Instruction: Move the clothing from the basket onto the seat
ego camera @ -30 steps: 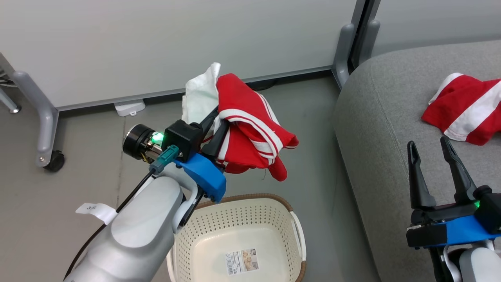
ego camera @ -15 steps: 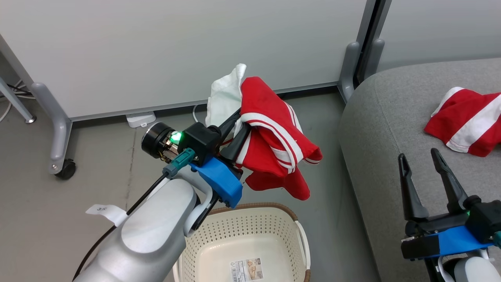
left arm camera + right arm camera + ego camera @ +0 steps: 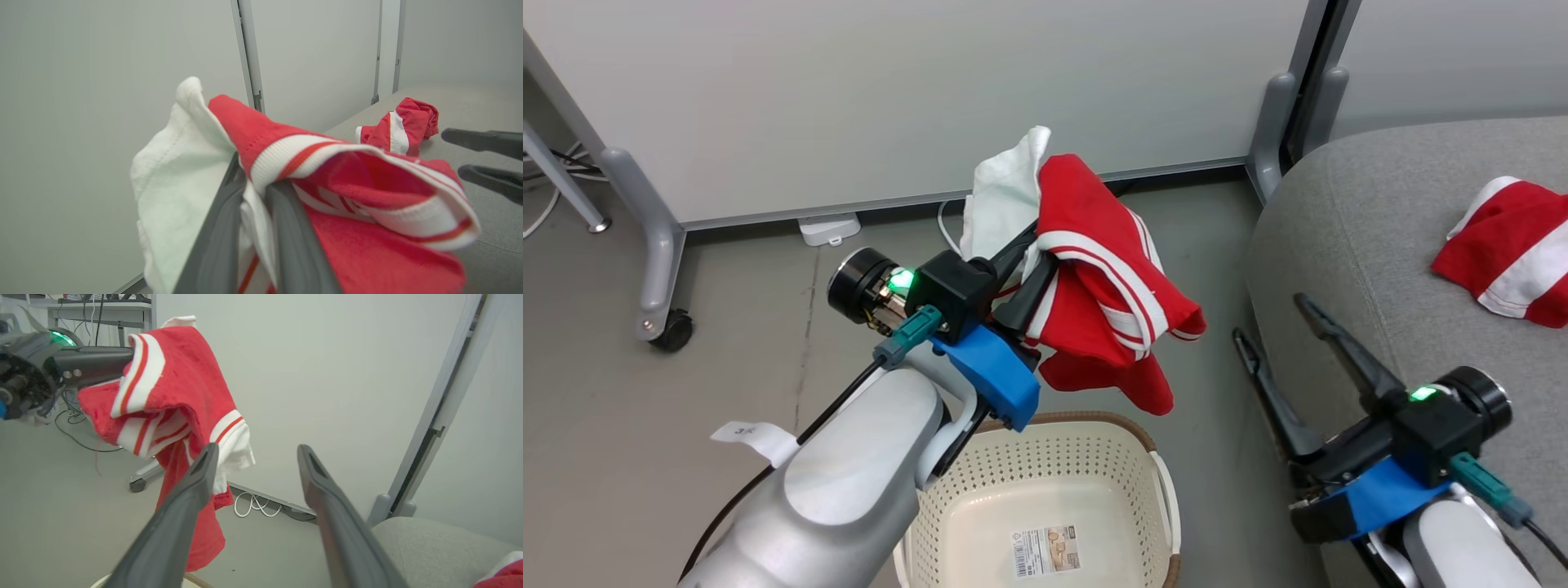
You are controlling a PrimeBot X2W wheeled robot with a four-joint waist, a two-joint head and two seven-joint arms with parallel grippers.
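Note:
My left gripper (image 3: 1031, 249) is shut on a red and white garment (image 3: 1103, 294) of the clothing, which hangs above the floor just beyond the basket (image 3: 1086, 426). In the left wrist view both fingers (image 3: 222, 228) pinch the bunched fabric (image 3: 359, 179). The cream basket holds nothing but its label. A second red and white garment (image 3: 1507, 253) lies on the grey seat (image 3: 1347, 220) at the right. My right gripper (image 3: 1270, 318) stands open at the seat's near edge, leaning left toward the hanging garment (image 3: 175, 388), with nothing between its fingers (image 3: 179, 522).
A pale partition wall runs along the back, with grey legs on casters (image 3: 662, 278) and a post (image 3: 1286, 106) by the seat's corner. A white cable and plug block (image 3: 829, 229) lie at its foot. A paper tag (image 3: 752, 433) is fixed to my arm's cable at the left.
The head view has shifted. My right gripper has swung from upright over the seat's edge to leaning left toward the held garment. The left gripper has carried the garment slightly nearer the seat.

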